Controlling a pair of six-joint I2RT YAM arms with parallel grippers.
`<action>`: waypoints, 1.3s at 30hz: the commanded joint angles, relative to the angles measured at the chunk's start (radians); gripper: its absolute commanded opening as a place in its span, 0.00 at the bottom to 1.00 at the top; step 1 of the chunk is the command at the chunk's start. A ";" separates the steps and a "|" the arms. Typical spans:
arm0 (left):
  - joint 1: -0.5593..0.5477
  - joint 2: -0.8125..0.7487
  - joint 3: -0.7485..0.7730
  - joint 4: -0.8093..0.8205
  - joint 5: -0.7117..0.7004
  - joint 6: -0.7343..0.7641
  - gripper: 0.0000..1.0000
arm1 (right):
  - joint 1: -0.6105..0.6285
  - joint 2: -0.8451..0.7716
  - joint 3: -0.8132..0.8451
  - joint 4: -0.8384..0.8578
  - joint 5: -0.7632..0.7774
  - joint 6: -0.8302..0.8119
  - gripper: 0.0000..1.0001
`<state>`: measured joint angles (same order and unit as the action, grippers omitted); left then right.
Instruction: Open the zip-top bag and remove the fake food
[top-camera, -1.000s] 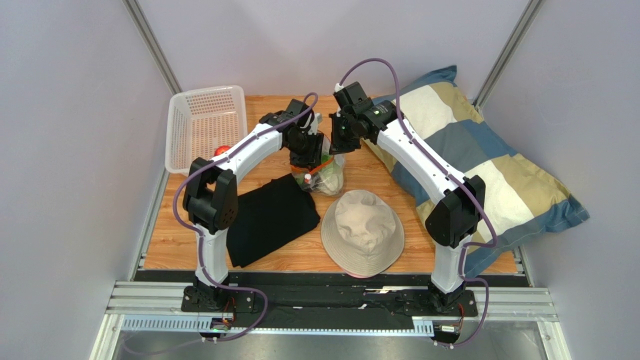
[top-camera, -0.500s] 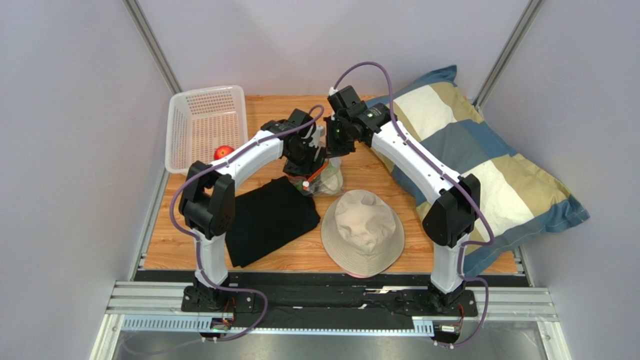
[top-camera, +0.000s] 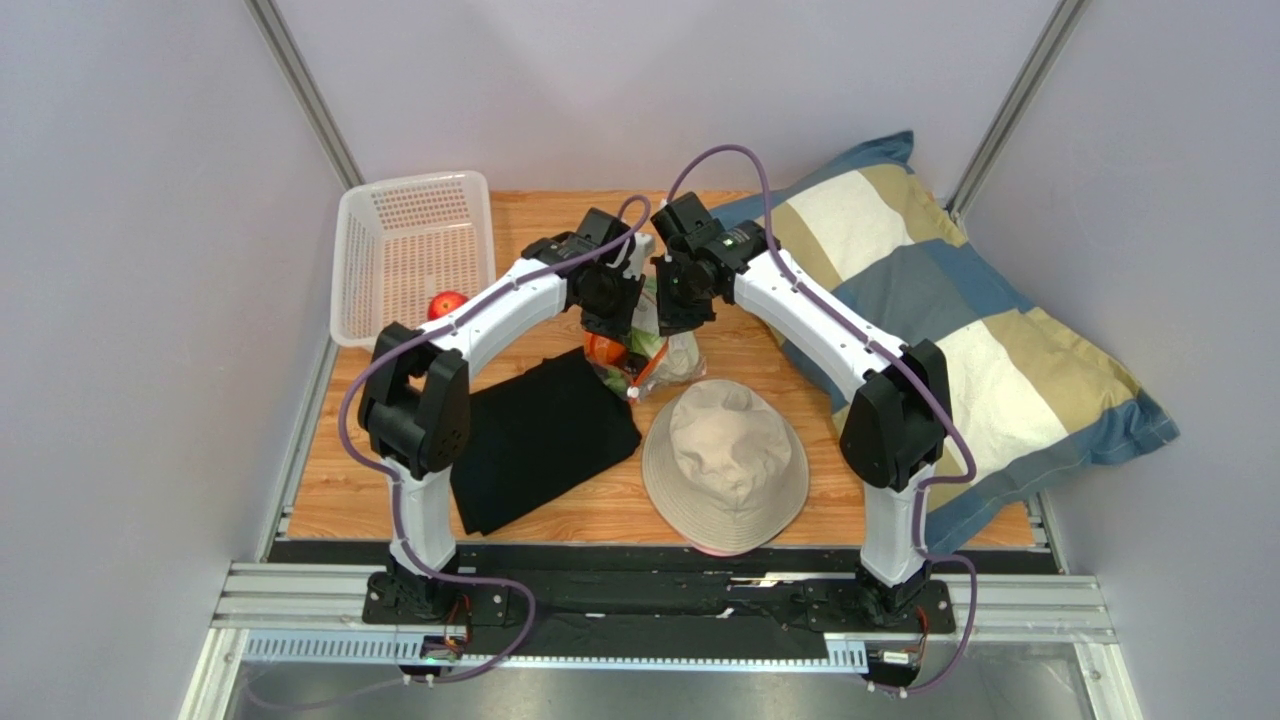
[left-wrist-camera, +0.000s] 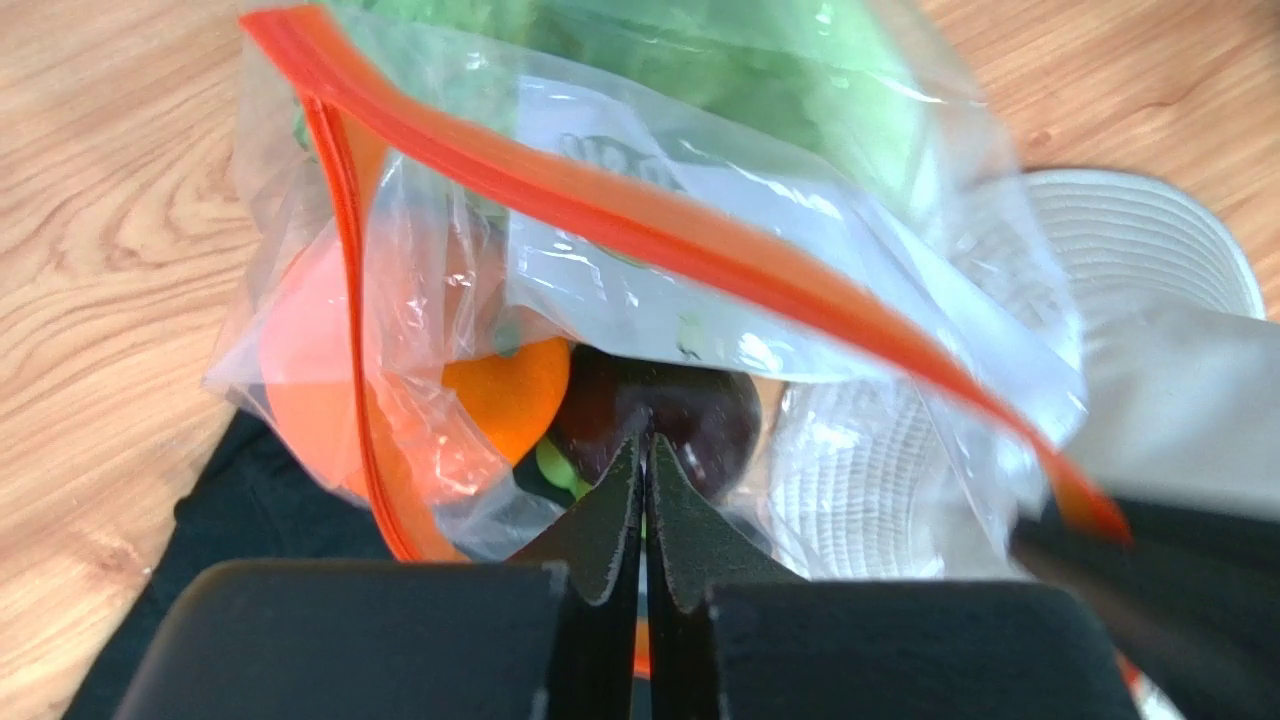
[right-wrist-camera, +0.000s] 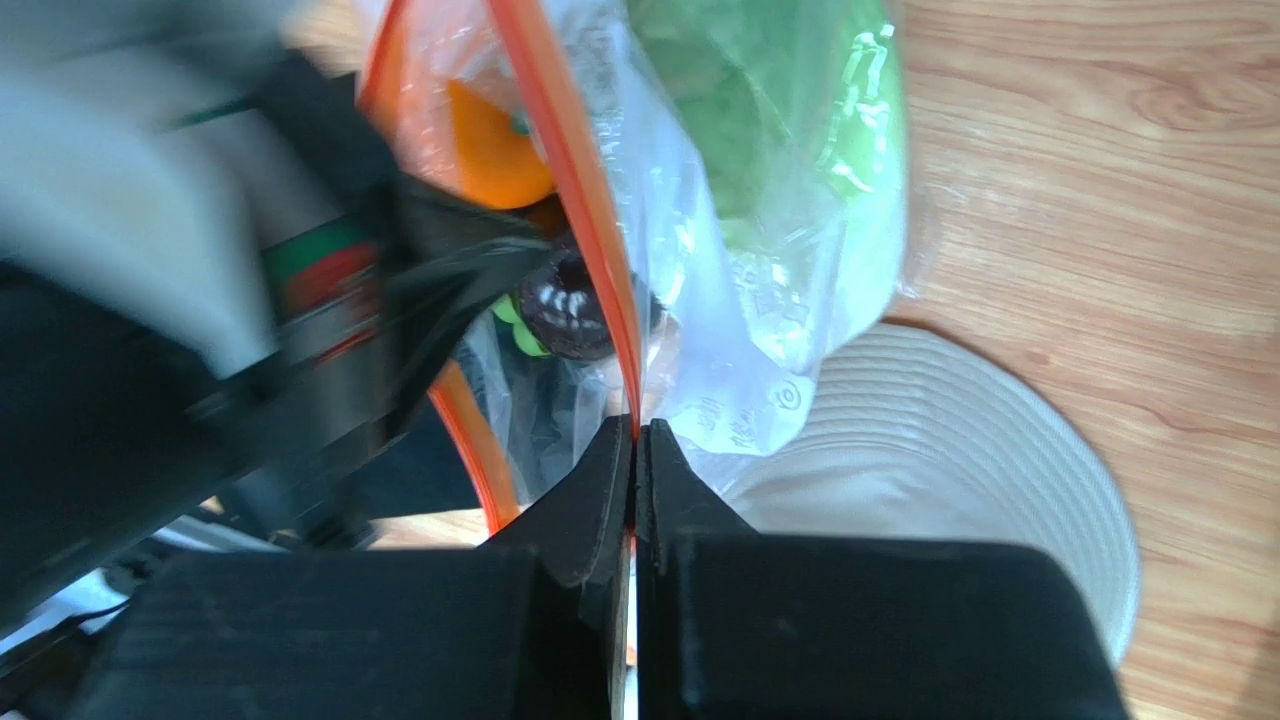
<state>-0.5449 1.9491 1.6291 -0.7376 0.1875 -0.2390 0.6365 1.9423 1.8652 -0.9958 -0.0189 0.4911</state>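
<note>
Clear crinkly zip-top bag (top-camera: 657, 357) hangs mouth-up, long axis vertical; left gripper (left-wrist-camera: 646, 444) shut and empty over the open mouth, right gripper (right-wrist-camera: 633, 434) clamps one lip.

white arm links (top-camera: 504, 293), black joints (top-camera: 424, 402), looping purple cables (top-camera: 733, 147) and black wedge-shaped pincer fingers (left-wrist-camera: 609, 518).

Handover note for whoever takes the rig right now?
Left end effector: shut and empty at the zip-top bag's mouth.
Right end effector: shut on the orange zip strip.
Bag sits between them, next to the bucket hat; mouth partly parted.
Inside: cabbage, orange fruit, dark fruit.
Red apple lies in the white basket.
Left to do: widen the mouth, take those three out.
</note>
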 joint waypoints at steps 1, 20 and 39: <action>-0.010 -0.071 -0.034 -0.006 -0.017 -0.006 0.00 | -0.014 -0.042 0.002 0.020 0.100 -0.040 0.00; 0.033 -0.141 0.006 0.073 0.191 -0.065 0.28 | -0.069 -0.057 0.026 0.011 -0.027 0.015 0.00; -0.026 0.027 -0.178 0.219 0.075 0.021 0.97 | -0.072 -0.037 -0.061 0.048 -0.072 0.056 0.00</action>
<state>-0.5457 1.9903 1.4681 -0.5594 0.3058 -0.2596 0.5636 1.9656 1.8492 -0.9928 -0.1104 0.5518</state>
